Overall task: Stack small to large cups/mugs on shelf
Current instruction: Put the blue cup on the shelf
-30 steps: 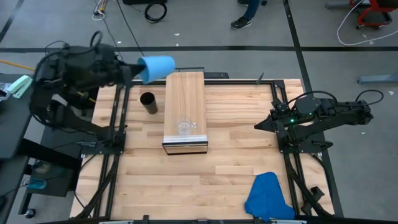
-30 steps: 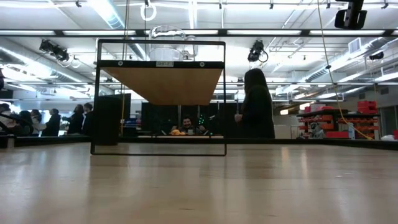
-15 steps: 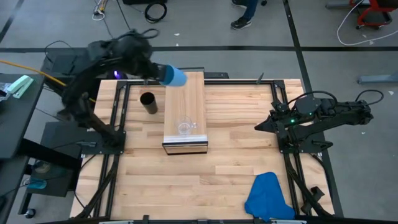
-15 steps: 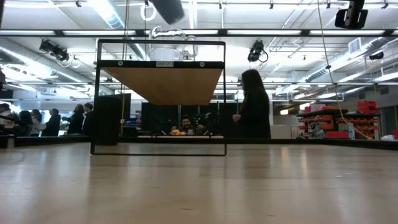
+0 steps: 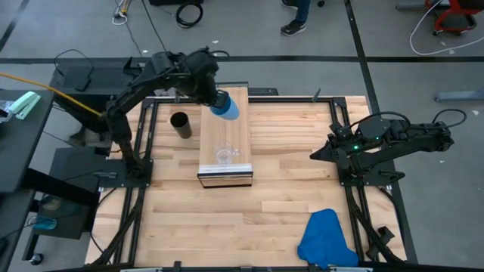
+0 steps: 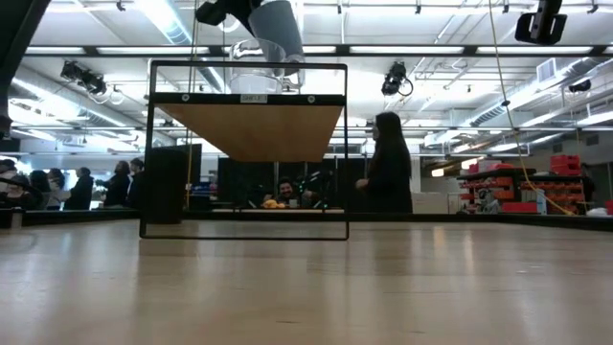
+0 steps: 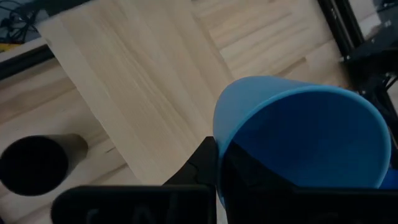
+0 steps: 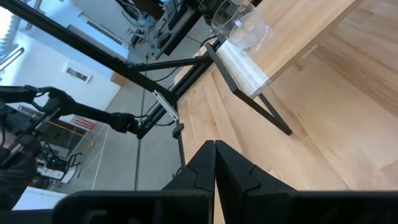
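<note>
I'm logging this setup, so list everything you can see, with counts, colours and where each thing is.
glass mug: one, clear, on the shelf near its front end
blue cup: one, bright blue, held tilted over the shelf's far end
black cup: one, on the table left of the shelf
shelf: one, light wood, table middle
cloth: one, blue, table's front right corner
left gripper: jaws shut on the blue cup
right gripper: shut, empty, right side
</note>
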You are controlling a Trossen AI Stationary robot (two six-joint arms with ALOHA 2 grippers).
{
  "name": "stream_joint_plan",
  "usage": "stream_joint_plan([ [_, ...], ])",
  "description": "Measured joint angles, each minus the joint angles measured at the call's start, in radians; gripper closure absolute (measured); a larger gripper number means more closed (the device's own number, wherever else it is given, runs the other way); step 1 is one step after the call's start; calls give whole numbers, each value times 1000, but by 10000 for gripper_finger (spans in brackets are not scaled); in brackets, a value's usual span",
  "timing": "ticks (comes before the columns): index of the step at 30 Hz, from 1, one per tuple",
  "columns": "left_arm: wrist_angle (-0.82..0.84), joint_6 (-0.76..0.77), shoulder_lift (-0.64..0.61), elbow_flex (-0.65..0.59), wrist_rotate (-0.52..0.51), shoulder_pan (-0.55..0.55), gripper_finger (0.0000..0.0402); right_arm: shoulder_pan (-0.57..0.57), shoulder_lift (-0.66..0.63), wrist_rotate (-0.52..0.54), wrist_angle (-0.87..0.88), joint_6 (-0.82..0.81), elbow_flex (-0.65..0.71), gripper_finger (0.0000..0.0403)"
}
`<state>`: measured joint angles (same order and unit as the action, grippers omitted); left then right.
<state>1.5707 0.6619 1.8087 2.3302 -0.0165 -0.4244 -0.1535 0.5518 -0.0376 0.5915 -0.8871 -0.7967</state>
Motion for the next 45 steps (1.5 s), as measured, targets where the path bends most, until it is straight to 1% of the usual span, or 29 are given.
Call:
stream_joint_plan([
  [3,0,6,11,0,-5,14,391,0,0,-1,4,0,0,387],
  [6,0,7,18,-6,-40,24,391,0,0,-5,6,0,0,387],
  [11,0,13,23,-41,-65,25,391,0,0,-16,6,20,0,387],
  [19,1,33,22,-167,-65,24,391,0,0,-16,7,38,0,387],
  [26,0,34,22,-240,-65,24,391,0,0,-16,7,49,0,387],
  [37,1,32,24,-316,-56,25,390,0,0,-17,7,63,0,387],
  [45,-23,26,24,-320,-44,25,389,0,0,-17,7,79,0,387],
])
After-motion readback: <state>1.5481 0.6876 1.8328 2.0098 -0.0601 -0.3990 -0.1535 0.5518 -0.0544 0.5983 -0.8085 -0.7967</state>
